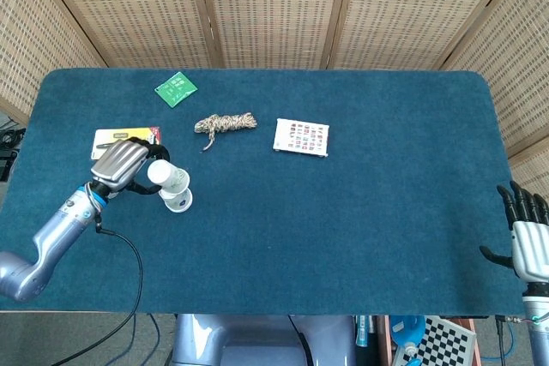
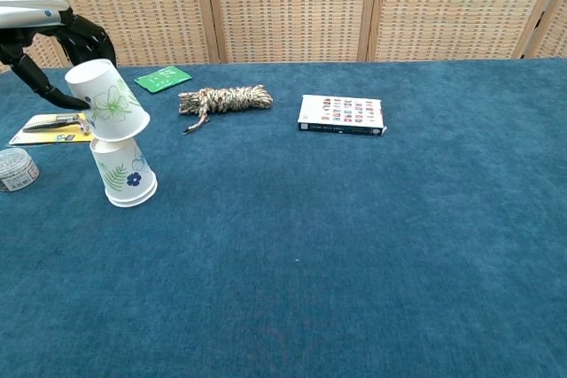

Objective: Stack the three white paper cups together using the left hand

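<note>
Your left hand [image 2: 49,37] grips a white paper cup [image 2: 108,102] upside down and tilted, at the left edge of the chest view, directly above a second inverted cup [image 2: 123,172] standing on the blue surface [image 2: 354,245]; whether they touch is unclear. Both cups carry green leaf prints, the lower one also a blue flower. Your right hand [image 1: 526,236] hangs at the lower right of the head view, fingers apart, holding nothing. No writing is legible.

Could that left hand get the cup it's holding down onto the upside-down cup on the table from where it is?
Probably yes. The left hand holds the tilted cup just above the upside-down cup, and nothing lies between them; it would need straightening first.
</note>
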Available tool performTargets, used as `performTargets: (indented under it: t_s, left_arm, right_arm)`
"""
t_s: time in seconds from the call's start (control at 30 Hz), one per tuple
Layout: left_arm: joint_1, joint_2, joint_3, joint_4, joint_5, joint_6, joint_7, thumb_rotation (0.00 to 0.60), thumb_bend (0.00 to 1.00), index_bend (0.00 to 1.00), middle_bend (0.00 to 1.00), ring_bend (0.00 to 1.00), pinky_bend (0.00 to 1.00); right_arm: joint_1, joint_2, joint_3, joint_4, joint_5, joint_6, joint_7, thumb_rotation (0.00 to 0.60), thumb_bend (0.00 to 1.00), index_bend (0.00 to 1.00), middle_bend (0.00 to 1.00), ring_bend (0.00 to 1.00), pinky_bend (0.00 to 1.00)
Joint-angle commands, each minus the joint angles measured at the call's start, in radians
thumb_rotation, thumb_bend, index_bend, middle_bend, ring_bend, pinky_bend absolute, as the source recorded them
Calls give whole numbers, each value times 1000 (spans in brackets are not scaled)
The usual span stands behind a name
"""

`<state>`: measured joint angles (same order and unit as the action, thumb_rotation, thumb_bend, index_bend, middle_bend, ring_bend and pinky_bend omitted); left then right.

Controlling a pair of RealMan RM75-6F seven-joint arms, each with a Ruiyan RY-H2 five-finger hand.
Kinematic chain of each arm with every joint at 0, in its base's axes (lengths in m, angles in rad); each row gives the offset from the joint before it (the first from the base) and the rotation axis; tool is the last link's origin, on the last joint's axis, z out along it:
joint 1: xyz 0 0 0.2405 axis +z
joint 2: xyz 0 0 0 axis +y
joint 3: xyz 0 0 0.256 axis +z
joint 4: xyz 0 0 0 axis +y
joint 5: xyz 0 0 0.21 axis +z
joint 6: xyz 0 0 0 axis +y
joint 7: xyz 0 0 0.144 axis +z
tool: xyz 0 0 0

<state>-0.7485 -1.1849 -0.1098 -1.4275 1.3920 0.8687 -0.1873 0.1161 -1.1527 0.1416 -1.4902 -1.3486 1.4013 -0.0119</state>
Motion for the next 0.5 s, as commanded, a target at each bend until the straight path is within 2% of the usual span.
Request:
performTargets:
  t_s: [0.03, 0.5]
  left_arm:
    - [-1, -7, 3, 7, 7, 1, -6, 600, 227, 440, 471, 384, 295]
    - [9, 2, 15, -5, -2, -12, -6, 600, 226, 440, 470, 384, 276]
  right_arm:
    - [-1, 1, 0, 0, 1, 1, 2, 600, 0, 0, 0, 0, 0]
    - [-4, 7, 1, -1, 2, 5, 13, 600, 0, 0, 0, 0, 0]
